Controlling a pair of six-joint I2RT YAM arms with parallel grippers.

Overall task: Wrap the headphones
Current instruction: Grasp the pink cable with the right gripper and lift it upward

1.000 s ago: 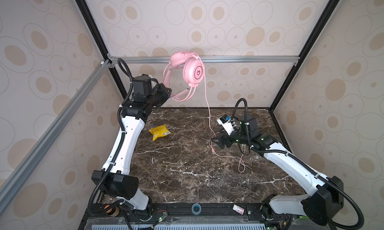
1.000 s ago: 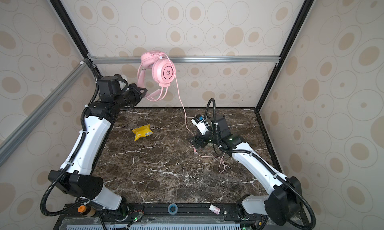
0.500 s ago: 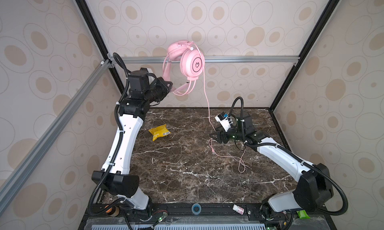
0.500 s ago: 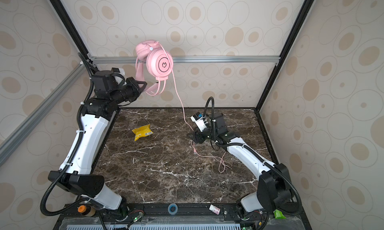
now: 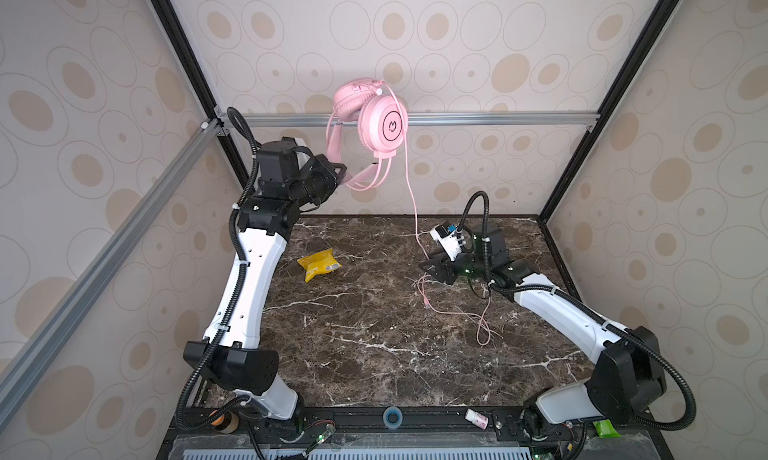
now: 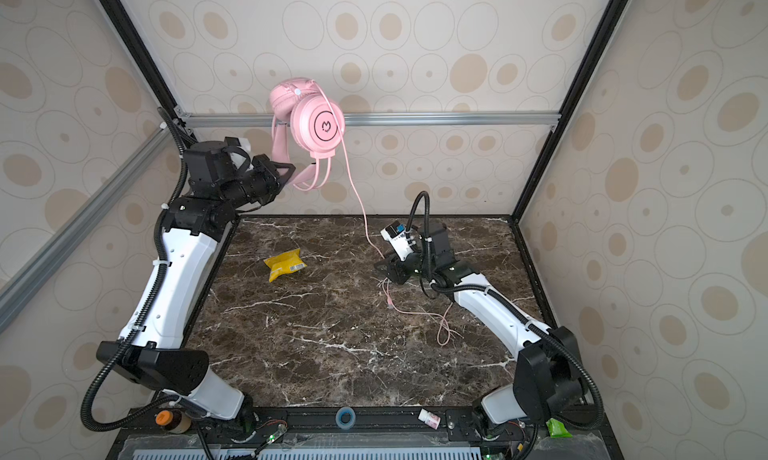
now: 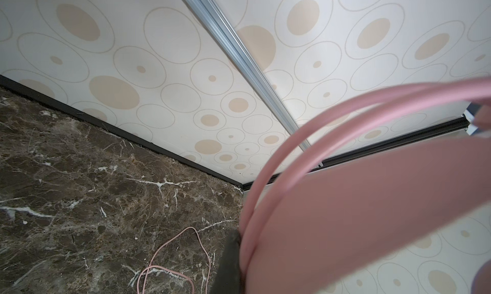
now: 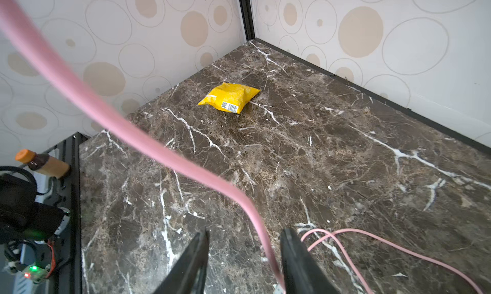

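Observation:
The pale pink headphones (image 5: 384,123) (image 6: 320,123) hang high in front of the back rail, earcups uppermost. My left gripper (image 5: 343,173) (image 6: 291,171) is shut on the padded headband (image 7: 345,199); one dark finger (image 7: 229,258) shows beside it. The thin pink cable (image 5: 411,196) (image 6: 357,196) drops from the earcup to the table. It passes between the fingers of my right gripper (image 5: 428,266) (image 6: 380,266) (image 8: 244,233), which is open and well above the marble. The cable (image 8: 148,144) lies close to one finger. Its loose end loops on the table (image 5: 457,312).
A yellow snack packet (image 5: 319,264) (image 8: 229,97) lies on the marble table at back left. An aluminium rail (image 5: 498,119) crosses the back wall. At the front edge are a brown bottle with an orange cap (image 6: 168,420), a blue ring (image 5: 390,416) and a small white bottle (image 5: 476,417).
My left arm has lifted the headphones higher and turned them. My right gripper has slid a little toward the back along the cable, and its jaws have narrowed around it.

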